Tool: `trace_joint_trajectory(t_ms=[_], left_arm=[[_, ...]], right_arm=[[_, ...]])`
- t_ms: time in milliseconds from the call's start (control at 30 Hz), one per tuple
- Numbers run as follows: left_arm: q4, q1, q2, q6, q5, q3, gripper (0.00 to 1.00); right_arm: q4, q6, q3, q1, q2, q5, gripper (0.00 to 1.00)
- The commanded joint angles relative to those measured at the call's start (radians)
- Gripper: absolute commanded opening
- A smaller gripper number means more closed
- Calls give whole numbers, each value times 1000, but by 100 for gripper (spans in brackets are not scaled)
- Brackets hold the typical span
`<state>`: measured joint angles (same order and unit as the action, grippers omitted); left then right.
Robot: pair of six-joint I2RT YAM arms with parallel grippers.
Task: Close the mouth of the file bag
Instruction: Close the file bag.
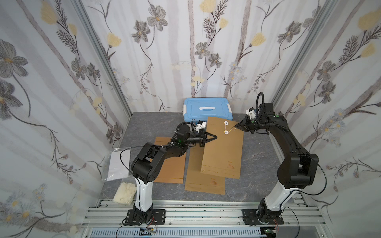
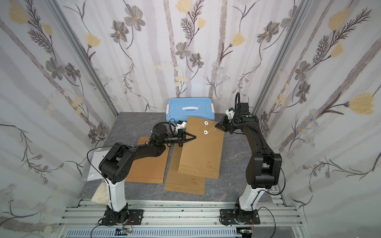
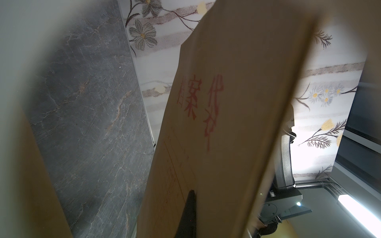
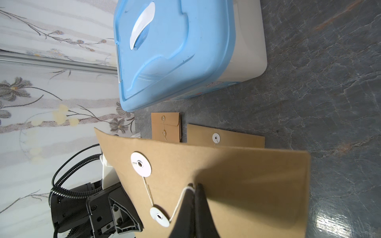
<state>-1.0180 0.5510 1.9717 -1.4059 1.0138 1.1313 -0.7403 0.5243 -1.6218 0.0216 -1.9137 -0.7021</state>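
Both top views are showing, at the left edge of the grey marbled table, one clear plastic sleeve holding a white sheet. Below it is lying one pale lumpy packet. I am finding no readable writing on either.

Moving right, I am counting three brown file bags. The first flat file bag is lying under my left arm, which is covering its upper part. The second flat file bag is lying just right of it in the lower centre, carrying red print too small to read. The held file bag is sitting tilted in the centre of the frame, with its mouth end raised and its bottom edge resting on the second one.

My left gripper is pinching this bag's left edge, jaws closed on it. The left wrist view is showing the held file bag from below, where large red characters are reading 档案袋 above a faint ruled form.

Two white discs are sitting near the mouth, the upper disc and the lower disc. The string is running from one to the other and off right into my right gripper, which is clamping tight on it.

In the upper centre, one box with a blue lid and white handle is standing behind the raised bag, whose top edge is overlapping it.
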Motion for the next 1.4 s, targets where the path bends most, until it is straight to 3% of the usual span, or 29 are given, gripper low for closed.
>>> trace_joint_trajectory(t_ms=[0,333,933,1133,1367], left_arm=[[-48,4,-8,-4,19,17,0],[106,33,31,83,46,60,0],[175,61,55,123,51,119,0],[197,55,45,143,25,110,0],[67,48,60,59,3,107,0]], right_arm=[[-22,-29,-25,3,-15,23,0],[-41,-22,-87,-41,-34,18,0],[-147,-30,-204,-190,-90,92,0],[-136,-39,-136,-254,-30,105,0],[-23,-20,40,-262,76,137,0]])
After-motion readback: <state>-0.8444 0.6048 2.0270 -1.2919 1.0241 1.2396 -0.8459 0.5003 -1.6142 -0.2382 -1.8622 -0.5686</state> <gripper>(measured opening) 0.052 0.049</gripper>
